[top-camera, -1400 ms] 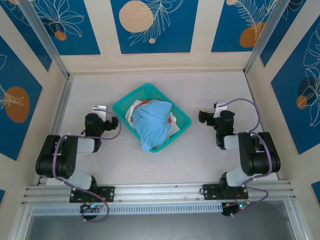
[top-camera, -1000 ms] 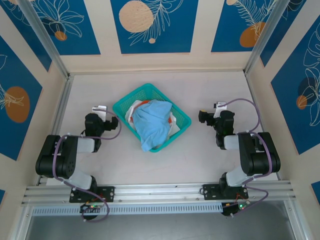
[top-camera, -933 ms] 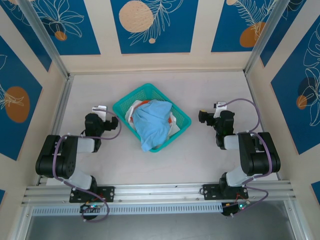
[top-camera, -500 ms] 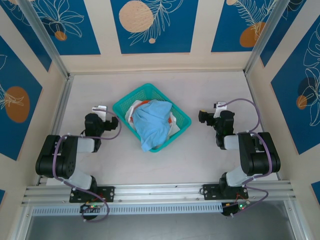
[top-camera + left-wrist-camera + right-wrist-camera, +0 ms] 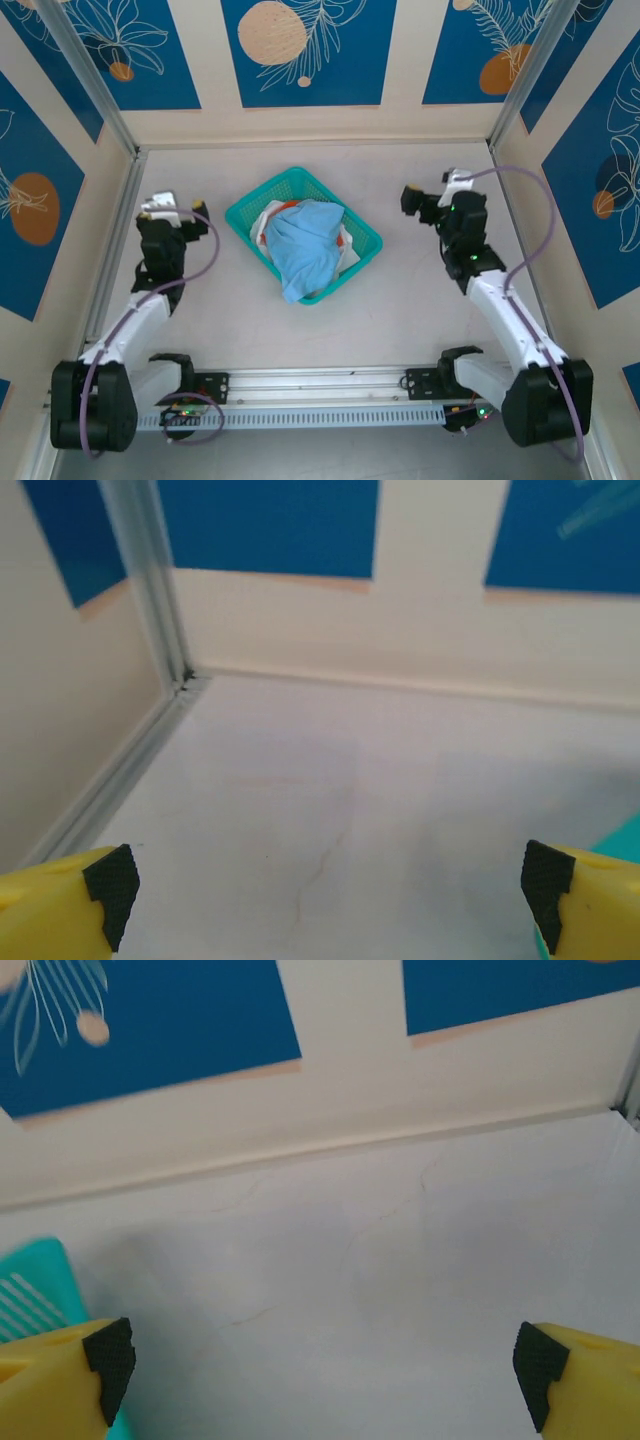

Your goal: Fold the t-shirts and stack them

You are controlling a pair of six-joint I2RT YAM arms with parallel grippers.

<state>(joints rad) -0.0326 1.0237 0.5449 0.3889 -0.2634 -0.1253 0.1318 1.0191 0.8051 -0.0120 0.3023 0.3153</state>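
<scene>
**Top view.** A teal lattice basket [image 5: 258,200] stands cornerwise on the pale, faintly cracked surface [image 5: 400,300], just left of the frame's centre. The light blue t-shirt [image 5: 303,245] lies heaped in it, its lower edge spilling over the near rim. The white t-shirt [image 5: 268,220] shows at the heap's left edge, and a sliver of the orange t-shirt [image 5: 346,241] at its right. The left claw [image 5: 172,208] sits at mid-left and the right claw [image 5: 430,195] at upper right, each well apart from the basket.

**Wrist views.** Each claw has its yellow, black-padded fingers [image 5: 112,880] spread to the frame's lower corners, fully parted and gripping nothing, with bare surface between them. A basket corner enters at the lower right of the left wrist view and the lower left of the right wrist view.

**Room.** Cream walls carry blue panels [image 5: 300,45] printed with orange discs and white leaf outlines. Metal posts [image 5: 88,75] mark the back corners, and a metal rail [image 5: 320,382] crosses the bottom, bearing both arm bases
</scene>
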